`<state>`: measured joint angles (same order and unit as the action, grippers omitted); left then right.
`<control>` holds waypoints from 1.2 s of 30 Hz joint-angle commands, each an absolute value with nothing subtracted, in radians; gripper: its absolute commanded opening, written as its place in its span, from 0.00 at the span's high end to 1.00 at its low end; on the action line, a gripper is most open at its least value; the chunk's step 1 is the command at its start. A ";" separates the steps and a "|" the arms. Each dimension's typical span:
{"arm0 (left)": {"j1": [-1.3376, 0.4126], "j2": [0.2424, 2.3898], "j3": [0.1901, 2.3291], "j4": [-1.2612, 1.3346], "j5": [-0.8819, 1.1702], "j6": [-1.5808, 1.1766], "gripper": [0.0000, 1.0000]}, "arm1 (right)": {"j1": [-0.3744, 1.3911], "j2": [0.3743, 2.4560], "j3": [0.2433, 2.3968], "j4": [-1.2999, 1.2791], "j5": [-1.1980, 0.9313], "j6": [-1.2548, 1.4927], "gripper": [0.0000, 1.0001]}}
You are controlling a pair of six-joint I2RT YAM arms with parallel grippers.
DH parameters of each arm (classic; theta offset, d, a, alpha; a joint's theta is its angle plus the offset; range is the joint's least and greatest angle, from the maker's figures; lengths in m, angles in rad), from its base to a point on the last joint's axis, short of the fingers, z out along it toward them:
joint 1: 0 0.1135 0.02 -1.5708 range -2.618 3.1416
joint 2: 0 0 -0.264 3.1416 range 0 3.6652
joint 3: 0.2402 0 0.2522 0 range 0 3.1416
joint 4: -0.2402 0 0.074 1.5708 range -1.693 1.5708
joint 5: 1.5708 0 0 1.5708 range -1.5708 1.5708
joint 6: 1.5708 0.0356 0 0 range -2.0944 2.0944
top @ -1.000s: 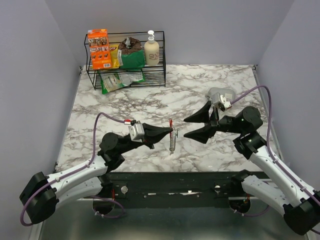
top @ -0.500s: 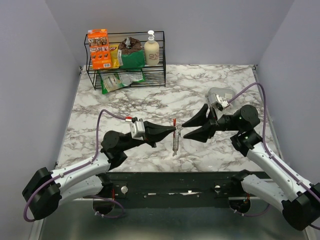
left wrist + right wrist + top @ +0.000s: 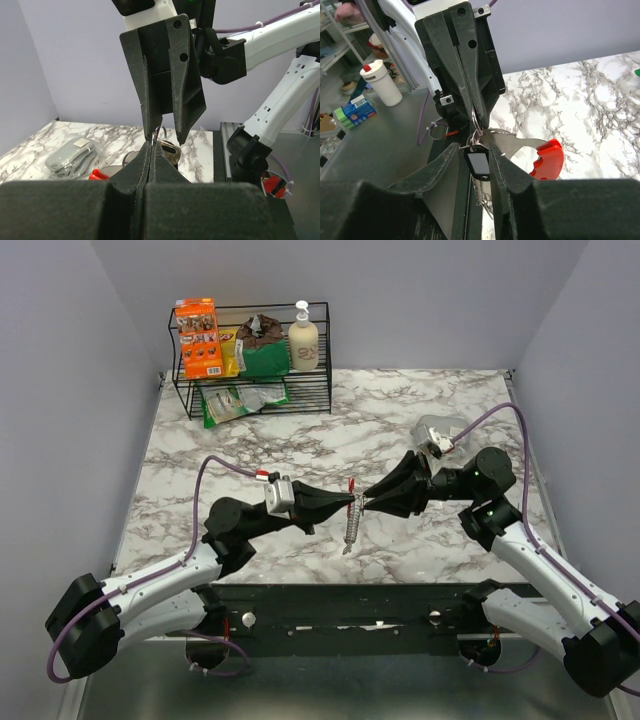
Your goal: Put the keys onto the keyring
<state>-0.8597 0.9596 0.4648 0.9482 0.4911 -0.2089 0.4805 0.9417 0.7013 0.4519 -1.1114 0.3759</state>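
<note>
My left gripper (image 3: 352,501) is shut on the small wire loop (image 3: 160,134) of the keyring and holds it above the table's front middle. The keyring's red curved side (image 3: 547,160) and gray metal side (image 3: 515,145) hang beside the jaws; in the top view it is a thin red and gray strip (image 3: 348,525). My right gripper (image 3: 365,503) faces the left one tip to tip. Its jaws stand narrowly apart, still closing around the small black key (image 3: 478,165) hanging from the loop. The key also shows in the left wrist view (image 3: 171,151).
A black wire rack (image 3: 255,390) at the back left holds an orange box (image 3: 197,337), green bags and a soap bottle (image 3: 303,338). A gray packet (image 3: 70,155) lies on the marble top. Both arms meet near the front edge.
My right gripper's jaws closed from wide open to a narrow gap around the black key. My left gripper shifted slightly right with the keyring.
</note>
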 commanded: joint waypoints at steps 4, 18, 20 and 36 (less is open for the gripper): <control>-0.870 0.950 0.503 0.916 0.522 -0.175 1.00 | 0.477 0.945 0.713 0.436 -1.074 0.377 0.71; -0.871 0.922 0.514 0.882 0.518 -0.147 1.00 | 0.477 0.954 0.716 0.341 -1.061 0.298 1.00; -0.871 0.916 0.515 0.879 0.518 -0.149 1.00 | 0.477 0.959 0.715 0.341 -1.066 0.296 1.00; -0.871 0.933 0.529 0.914 0.569 -0.166 1.00 | 0.477 1.008 0.710 0.331 -1.104 0.275 1.00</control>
<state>-0.8661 0.9421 0.4747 0.8200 0.5159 -0.1631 0.4808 0.9924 0.7017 0.3721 -1.0946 0.3115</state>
